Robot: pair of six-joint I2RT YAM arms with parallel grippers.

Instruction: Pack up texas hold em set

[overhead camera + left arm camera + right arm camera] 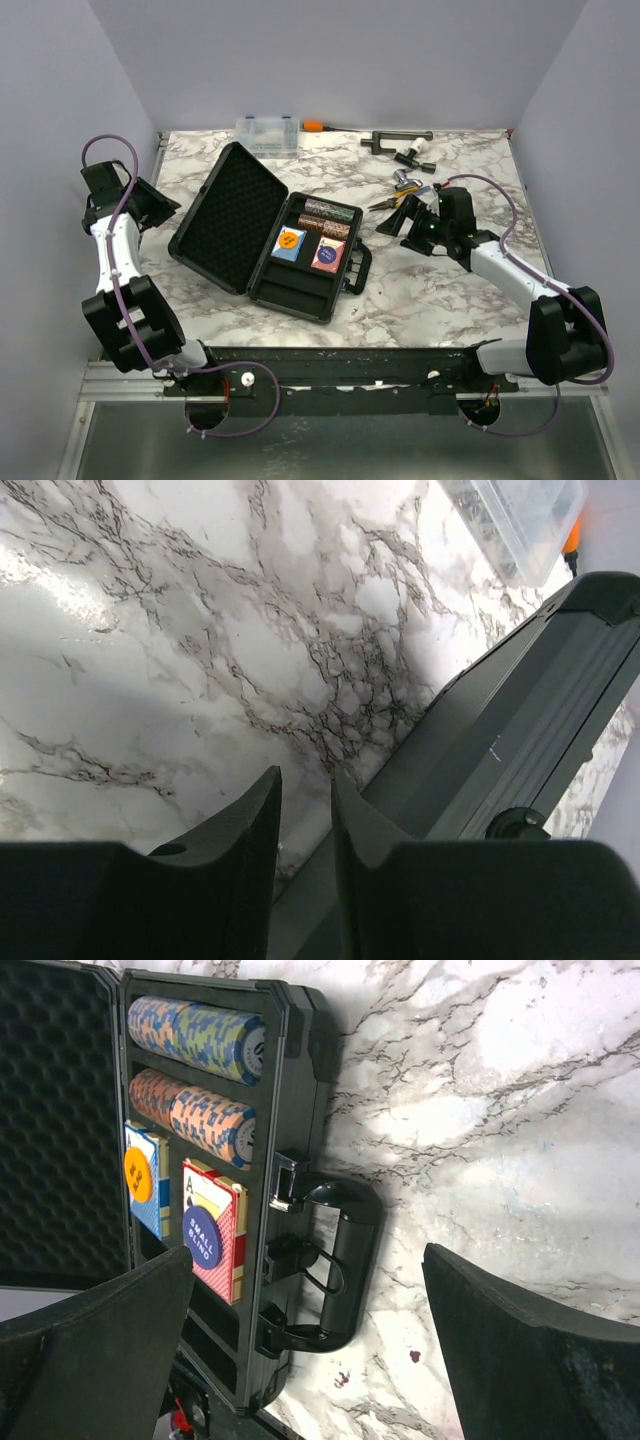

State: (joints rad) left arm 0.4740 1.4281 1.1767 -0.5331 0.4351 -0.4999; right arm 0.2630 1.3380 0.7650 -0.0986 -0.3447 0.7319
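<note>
The black case (225, 215) lies open mid-table, its foam-lined lid leaning back to the left. Its tray (300, 290) holds two chip rolls (200, 1040), a blue deck (150, 1210) with an orange disc (138, 1173) on it, and a red deck (225, 1200) with a blue disc (203, 1237). The handle (345, 1260) points to the right. My left gripper (305, 775) hovers over the marble just left of the lid's outer side (520, 710), its jaws a narrow gap apart around nothing. My right gripper (310, 1255) stands wide open above the handle, touching nothing.
A clear organiser box (267, 133) and an orange-handled tool (313, 126) lie at the back edge. A black clamp-like tool (400, 140) and yellow-handled pliers (395, 200) lie back right, close to my right gripper (410, 215). Walls enclose three sides.
</note>
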